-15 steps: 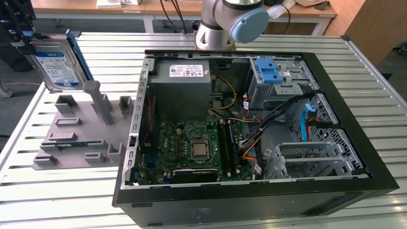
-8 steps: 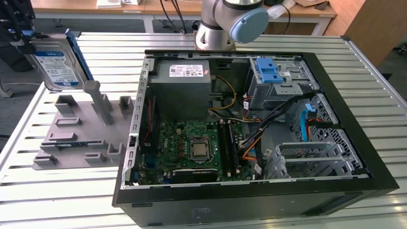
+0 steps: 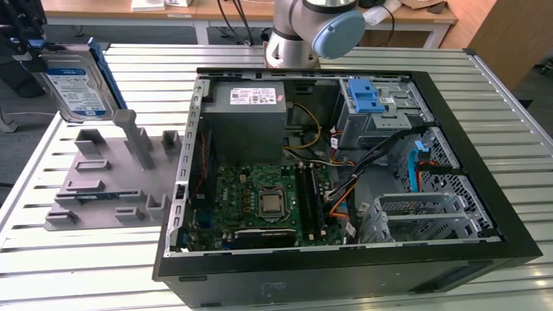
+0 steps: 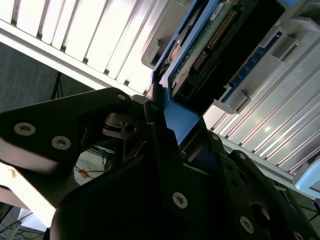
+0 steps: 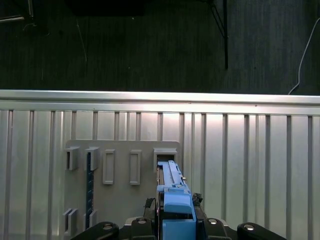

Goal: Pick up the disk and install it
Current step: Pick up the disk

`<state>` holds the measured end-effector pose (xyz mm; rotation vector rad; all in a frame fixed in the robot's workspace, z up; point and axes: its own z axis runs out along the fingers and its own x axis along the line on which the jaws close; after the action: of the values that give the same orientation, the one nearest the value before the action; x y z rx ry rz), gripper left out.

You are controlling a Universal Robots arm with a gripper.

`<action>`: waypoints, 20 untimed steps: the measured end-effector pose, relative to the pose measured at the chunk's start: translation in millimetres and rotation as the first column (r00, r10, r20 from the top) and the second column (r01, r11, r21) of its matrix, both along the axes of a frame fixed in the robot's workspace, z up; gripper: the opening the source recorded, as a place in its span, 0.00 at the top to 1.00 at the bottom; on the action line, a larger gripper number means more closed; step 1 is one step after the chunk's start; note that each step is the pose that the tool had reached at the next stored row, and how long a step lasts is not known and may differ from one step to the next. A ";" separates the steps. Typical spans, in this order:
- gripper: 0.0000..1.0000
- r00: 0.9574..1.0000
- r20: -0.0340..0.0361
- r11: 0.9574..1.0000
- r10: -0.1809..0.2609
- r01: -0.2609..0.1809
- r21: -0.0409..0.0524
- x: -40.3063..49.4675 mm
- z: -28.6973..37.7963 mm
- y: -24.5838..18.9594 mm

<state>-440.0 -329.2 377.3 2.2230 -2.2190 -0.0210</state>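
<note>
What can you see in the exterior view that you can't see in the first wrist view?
The exterior view adds the open computer case, its green board, and the white-and-blue label on the disk. The first wrist view adds a look straight down the disk's thin blue edge, lined up with a holder slot. Both have the disk gripped in the pincer, the grey holder and the ribbed metal table.

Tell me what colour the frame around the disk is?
Blue. The exterior view shows the frame around the disk best.
</note>
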 end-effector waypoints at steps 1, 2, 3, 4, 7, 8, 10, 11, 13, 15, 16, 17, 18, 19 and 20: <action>0.64 1.000 0.000 1.000 0.000 0.000 0.000 0.0 0.4 0.0; 0.64 1.000 0.000 1.000 0.000 0.000 0.000 0.0 0.8 0.0; 0.64 1.000 0.000 1.000 0.000 0.000 0.000 0.0 1.2 0.0; 0.64 1.000 0.000 1.000 0.000 0.000 0.000 0.0 1.6 0.0; 0.64 1.000 0.000 1.000 0.000 0.000 0.000 0.0 2.8 0.0; 0.64 1.000 0.000 1.000 0.000 0.000 0.000 0.0 3.2 0.0; 0.64 1.000 0.000 1.000 0.000 0.000 0.000 0.0 4.1 0.0; 0.64 1.000 0.000 1.000 0.000 0.000 0.000 0.0 4.5 0.0; 0.64 1.000 0.000 1.000 0.000 0.000 0.000 0.0 5.4 0.0; 0.64 1.000 0.000 1.000 0.000 0.000 0.000 0.0 6.2 0.0; 0.64 1.000 0.000 1.000 0.000 0.000 0.000 0.0 6.7 0.0; 0.64 1.000 0.000 1.000 0.000 0.000 0.000 0.0 7.2 0.0; 0.64 1.000 0.000 1.000 0.000 0.000 0.000 0.0 7.7 0.0; 0.64 1.000 0.000 1.000 0.000 0.000 0.000 0.0 8.3 0.0; 0.64 1.000 0.000 1.000 0.000 0.000 0.000 0.0 8.8 0.0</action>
<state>-440.0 -329.2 386.1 2.2229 -2.2191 -0.0211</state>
